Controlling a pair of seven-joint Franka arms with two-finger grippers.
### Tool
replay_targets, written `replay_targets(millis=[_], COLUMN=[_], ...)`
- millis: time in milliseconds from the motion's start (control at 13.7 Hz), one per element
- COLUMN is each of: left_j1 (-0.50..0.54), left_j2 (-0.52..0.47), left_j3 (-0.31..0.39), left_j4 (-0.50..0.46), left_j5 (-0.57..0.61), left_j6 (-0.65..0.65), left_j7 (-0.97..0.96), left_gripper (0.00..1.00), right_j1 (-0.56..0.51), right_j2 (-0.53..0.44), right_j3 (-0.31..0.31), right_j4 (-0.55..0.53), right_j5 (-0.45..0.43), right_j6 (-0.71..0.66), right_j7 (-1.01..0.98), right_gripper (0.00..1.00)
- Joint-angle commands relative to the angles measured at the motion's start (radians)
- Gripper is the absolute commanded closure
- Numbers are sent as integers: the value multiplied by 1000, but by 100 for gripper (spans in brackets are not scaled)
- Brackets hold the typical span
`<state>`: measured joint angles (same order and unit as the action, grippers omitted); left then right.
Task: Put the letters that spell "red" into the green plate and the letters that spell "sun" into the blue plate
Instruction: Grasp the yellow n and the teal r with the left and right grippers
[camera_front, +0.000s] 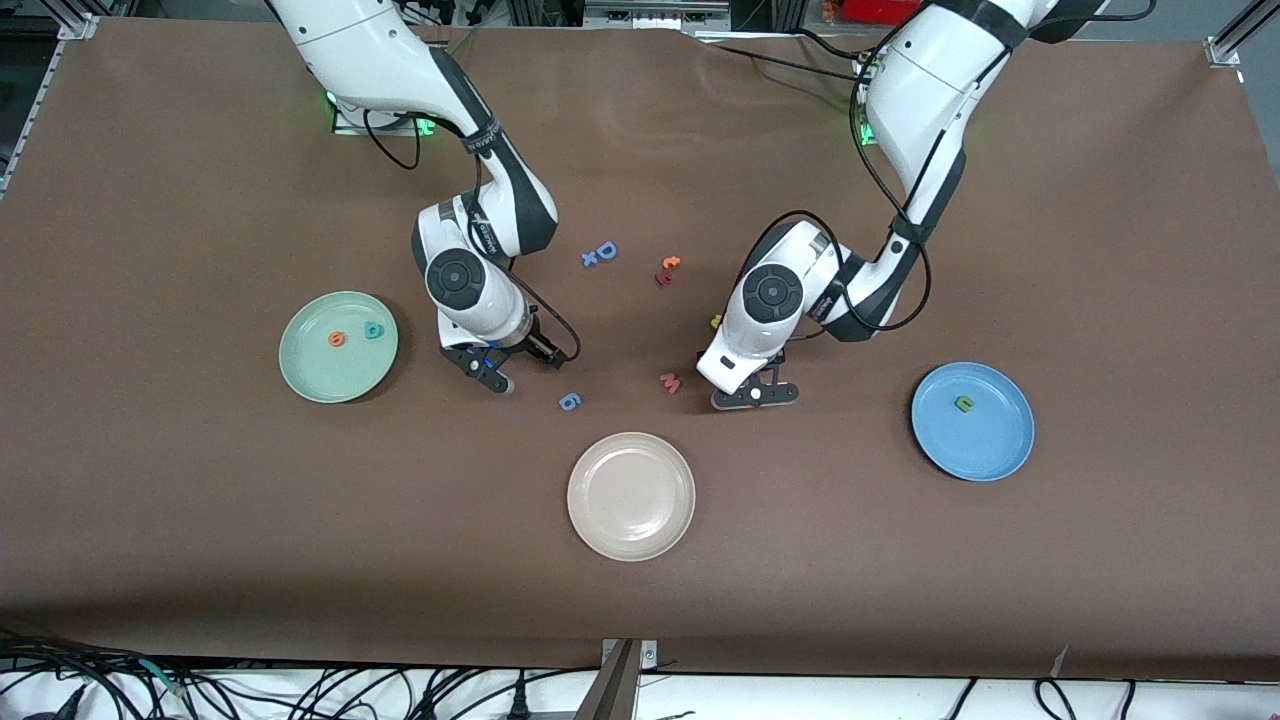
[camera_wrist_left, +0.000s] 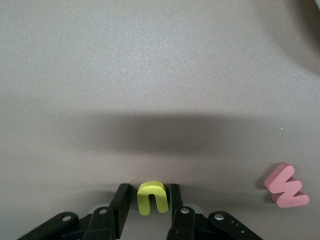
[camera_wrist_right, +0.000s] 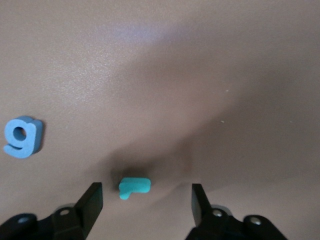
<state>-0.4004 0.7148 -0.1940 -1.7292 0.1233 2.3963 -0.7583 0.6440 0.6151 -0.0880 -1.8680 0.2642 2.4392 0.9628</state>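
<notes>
- The green plate (camera_front: 300, 372), toward the right arm's end of the surface (camera_front: 200, 520), holds the orange "e" (camera_front: 337, 339) and the teal "d" (camera_front: 373, 330); "red" lacks only its "r".
- The teal "r" (camera_wrist_right: 134, 187) lies flat on the surface between the fingers of the right claw (camera_wrist_right: 146, 204), which stand wide apart and touch nothing; the claw sits low, at about 3 o'clock from the green plate.
- The blue plate (camera_front: 1000, 455), toward the left arm's end, holds the dark green u/n letter (camera_front: 964, 403); two letters of "sun" are left.
- The left claw (camera_wrist_left: 153, 200) is low on the surface at about 9 o'clock from the blue plate, its fingers closing from both sides on the yellow u/n letter (camera_wrist_left: 152, 197), which looks not yet lifted.
- A bit of yellow (camera_front: 716, 322), likely the "s", shows beside the left arm's wrist.
- The pink w (camera_wrist_left: 287, 186), the blue g (camera_wrist_right: 21, 136) and the cream plate (camera_front: 590, 520) are not wanted.
- By my judgement the task is about half done.
</notes>
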Motion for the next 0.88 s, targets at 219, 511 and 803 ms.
replay_targets(millis=[219,511,803], left_j1=[-15,-15,-8], left_j2=[12,14,6], left_j3=[13,13,14], left_j4=[17,17,17], left_j5=[71,99,101], left_j6=[0,0,-15], left_j7=[-15,-21,-12], left_gripper=[75,88,89], right_j1=[17,26,25], right_j2=[20,29,37], right_j3=[-6,-6,-6], right_j4=[6,6,1], right_j5=[3,4,4], right_j6=[41,63,61], right_j7=[4,4,1], right_gripper=[27,27,36])
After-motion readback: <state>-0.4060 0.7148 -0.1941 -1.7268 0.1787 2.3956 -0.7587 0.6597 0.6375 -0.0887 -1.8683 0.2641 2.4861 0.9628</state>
